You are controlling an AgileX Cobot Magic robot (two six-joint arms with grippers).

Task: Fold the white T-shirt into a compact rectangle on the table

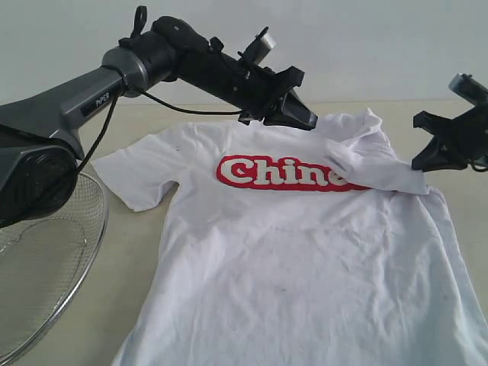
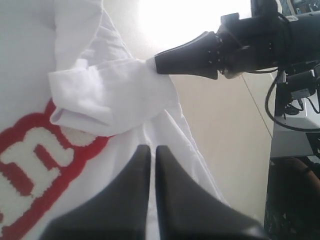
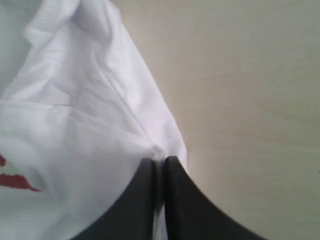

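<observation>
The white T-shirt (image 1: pixel 290 259) lies face up on the table (image 1: pixel 130 274), its red chest banner (image 1: pixel 267 172) showing. One sleeve (image 1: pixel 374 169) is folded in over the end of the banner. My right gripper (image 1: pixel 418 164) is at that sleeve's outer edge, shut on a pinch of the shirt's cloth (image 3: pixel 75 125), which puckers at the right gripper (image 3: pixel 159 161). The left wrist view shows the right gripper (image 2: pixel 156 62) touching the folded sleeve (image 2: pixel 115 90). My left gripper (image 1: pixel 309 120) hovers over the collar area, and the left gripper (image 2: pixel 150 149) is shut with nothing in it.
A round wire-mesh basket (image 1: pixel 46 252) stands at the near left, under the left arm. Bare table (image 3: pixel 250 100) runs beside the shirt's edge on the right. A dark cable (image 1: pixel 183 111) hangs from the left arm.
</observation>
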